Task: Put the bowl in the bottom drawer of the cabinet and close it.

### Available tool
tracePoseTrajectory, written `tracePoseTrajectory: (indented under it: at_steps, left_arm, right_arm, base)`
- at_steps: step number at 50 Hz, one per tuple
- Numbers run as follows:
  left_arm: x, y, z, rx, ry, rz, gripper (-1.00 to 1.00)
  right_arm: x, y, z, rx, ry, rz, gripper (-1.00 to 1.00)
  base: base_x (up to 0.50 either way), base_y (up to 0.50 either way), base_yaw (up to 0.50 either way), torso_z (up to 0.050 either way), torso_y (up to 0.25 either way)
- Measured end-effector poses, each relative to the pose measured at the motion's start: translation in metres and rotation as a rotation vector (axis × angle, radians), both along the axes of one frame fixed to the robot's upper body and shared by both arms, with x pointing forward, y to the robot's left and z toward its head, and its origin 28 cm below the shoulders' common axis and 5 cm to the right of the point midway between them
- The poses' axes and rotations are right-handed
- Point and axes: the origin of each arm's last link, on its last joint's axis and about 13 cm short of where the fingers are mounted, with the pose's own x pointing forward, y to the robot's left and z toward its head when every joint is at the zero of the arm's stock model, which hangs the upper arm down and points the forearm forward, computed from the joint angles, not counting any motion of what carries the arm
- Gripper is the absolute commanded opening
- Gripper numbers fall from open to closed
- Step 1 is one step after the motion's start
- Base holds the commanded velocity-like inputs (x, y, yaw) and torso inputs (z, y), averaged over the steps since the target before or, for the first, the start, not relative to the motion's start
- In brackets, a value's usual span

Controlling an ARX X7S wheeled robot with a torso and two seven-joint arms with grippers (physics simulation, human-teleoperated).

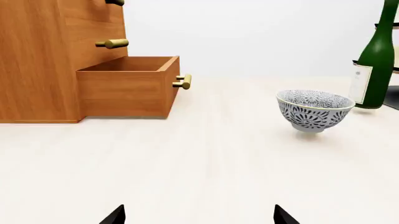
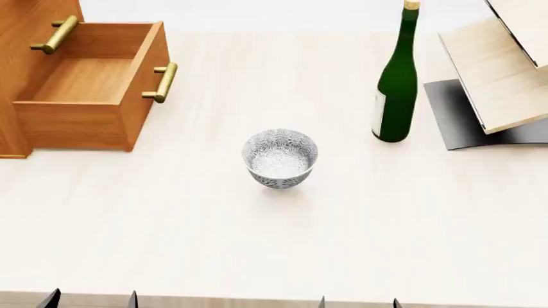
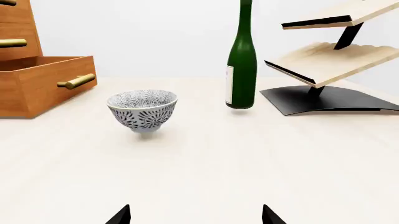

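The patterned bowl (image 2: 280, 158) (image 1: 315, 110) (image 3: 143, 110) stands upright and empty on the pale table, about mid-table. The orange-brown cabinet (image 2: 25, 25) (image 1: 37, 60) is at the far left, its bottom drawer (image 2: 81, 90) (image 1: 128, 86) (image 3: 44, 84) pulled out and empty, brass handle (image 2: 163, 82) facing the bowl. My left gripper (image 2: 92, 299) (image 1: 199, 215) is open at the table's near edge, far short of the bowl. My right gripper (image 2: 358, 301) (image 3: 195, 215) is open too, also near the front edge. Neither holds anything.
A tall green bottle (image 2: 397, 83) (image 3: 242, 60) stands behind and to the right of the bowl. A pale wood rack on a black base (image 2: 501, 77) (image 3: 327, 65) occupies the far right. The upper drawers' handles (image 2: 56, 35) stick out above the open drawer.
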Motion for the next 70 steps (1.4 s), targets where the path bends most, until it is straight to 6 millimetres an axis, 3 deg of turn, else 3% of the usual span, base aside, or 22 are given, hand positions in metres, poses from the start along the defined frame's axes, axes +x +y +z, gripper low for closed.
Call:
tracePoseTrajectory:
  at_steps: [21, 33, 39, 59, 70]
  left_arm:
    - [-0.001, 0.000, 0.003, 0.003, 0.009, 0.012, 1.00]
    - [-0.026, 0.005, 0.016, 0.017, -0.006, 0.042, 1.00]
    - [-0.037, 0.007, 0.011, 0.003, -0.008, 0.065, 1.00]
    - [-0.044, 0.010, -0.005, -0.005, 0.014, 0.074, 1.00]
    - [-0.045, 0.010, -0.007, 0.000, 0.010, 0.073, 1.00]
  right_arm:
    - [0.002, 0.000, 0.001, -0.008, 0.018, -0.010, 1.00]
    - [0.007, -0.001, 0.016, 0.038, 0.028, -0.021, 1.00]
    - [0.011, -0.003, 0.039, 0.041, 0.014, -0.015, 1.00]
    - [0.022, -0.004, 0.158, 0.050, -0.168, -0.002, 1.00]
    - [0.018, -0.006, 0.196, 0.041, -0.250, -0.003, 1.00]
  base:
    - [0.00, 0.00, 0.00, 0.000, 0.000]
    - [0.00, 0.00, 0.00, 0.000, 0.000]
    - [0.00, 0.00, 0.00, 0.000, 0.000]
    - [0.00, 0.00, 0.00, 0.000, 0.000]
    - [0.00, 0.00, 0.00, 0.000, 0.000]
